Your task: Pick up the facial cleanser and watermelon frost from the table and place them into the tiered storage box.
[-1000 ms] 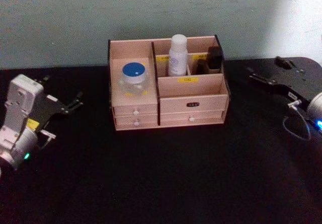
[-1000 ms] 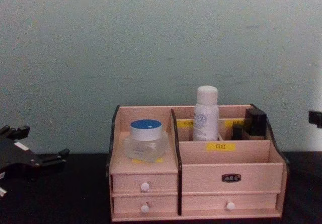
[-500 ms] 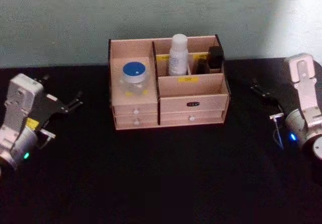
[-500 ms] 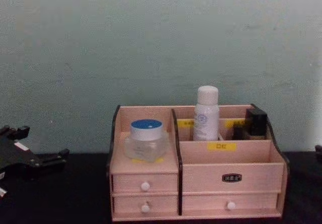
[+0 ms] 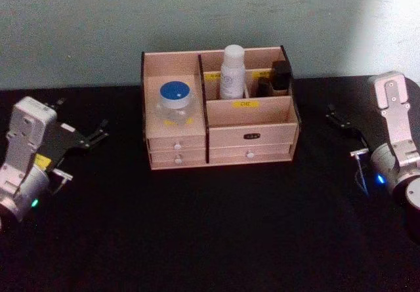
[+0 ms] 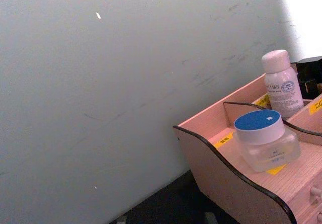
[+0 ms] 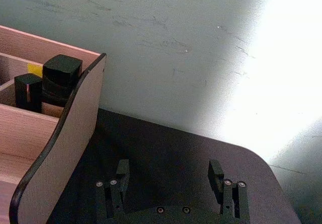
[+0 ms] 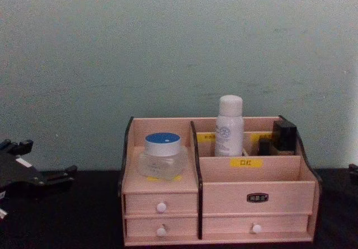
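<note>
The tiered storage box point(image 5: 249, 134) stands at the back middle of the black table. The facial cleanser, a clear jar with a blue lid point(image 5: 174, 100), rests on its left tier point(image 8: 162, 156). The watermelon frost, a white bottle point(image 5: 231, 72), stands upright in a rear compartment point(image 8: 229, 126). My left gripper point(image 5: 97, 134) is off to the box's left, open and holding nothing. My right gripper point(image 7: 169, 172) is beside the box's right end, open and holding nothing, and its fingers point(image 5: 338, 117) point toward the wall.
Two small black containers point(image 5: 281, 75) sit in the box's rear right compartment point(image 7: 60, 75). A pale wall runs close behind the box. Bare black tabletop point(image 5: 216, 226) spreads in front of the box and between the arms.
My right arm has come down a little and rolled its wrist, then settled. The left arm, the jar and the bottle have stayed put.
</note>
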`<state>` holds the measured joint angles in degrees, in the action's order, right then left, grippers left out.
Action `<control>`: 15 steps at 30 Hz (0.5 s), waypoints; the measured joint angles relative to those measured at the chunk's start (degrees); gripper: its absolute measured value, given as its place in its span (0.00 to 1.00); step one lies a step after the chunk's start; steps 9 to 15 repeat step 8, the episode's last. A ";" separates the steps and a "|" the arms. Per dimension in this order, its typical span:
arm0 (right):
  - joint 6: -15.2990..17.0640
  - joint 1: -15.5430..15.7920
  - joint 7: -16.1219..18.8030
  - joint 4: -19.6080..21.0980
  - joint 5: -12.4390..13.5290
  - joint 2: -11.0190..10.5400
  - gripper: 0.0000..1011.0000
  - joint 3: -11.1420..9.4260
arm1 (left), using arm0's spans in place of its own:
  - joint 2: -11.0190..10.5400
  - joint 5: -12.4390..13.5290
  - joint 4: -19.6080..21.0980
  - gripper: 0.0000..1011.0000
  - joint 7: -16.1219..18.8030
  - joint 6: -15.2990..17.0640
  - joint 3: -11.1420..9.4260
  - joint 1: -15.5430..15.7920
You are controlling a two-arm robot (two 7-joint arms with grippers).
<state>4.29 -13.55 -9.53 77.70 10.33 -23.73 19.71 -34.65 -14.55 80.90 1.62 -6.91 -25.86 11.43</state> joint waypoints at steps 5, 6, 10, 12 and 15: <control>0.03 0.08 0.05 0.23 0.09 -0.12 0.99 0.00 | 0.00 0.00 0.00 0.99 0.00 0.00 0.00 0.00; 0.03 0.08 0.06 0.25 0.10 -0.13 0.99 0.00 | 0.00 0.00 0.00 0.99 0.00 0.00 0.00 0.00; 0.04 0.11 0.08 0.32 0.13 -0.16 0.99 0.00 | 0.00 0.00 0.00 0.99 0.00 0.00 0.00 0.00; 0.04 0.11 0.08 0.32 0.13 -0.16 0.99 0.00 | 0.00 0.00 0.00 0.99 0.00 0.00 0.00 0.00; 0.04 0.11 0.08 0.32 0.13 -0.16 0.99 0.00 | 0.00 0.00 0.00 0.99 0.00 0.00 0.00 0.00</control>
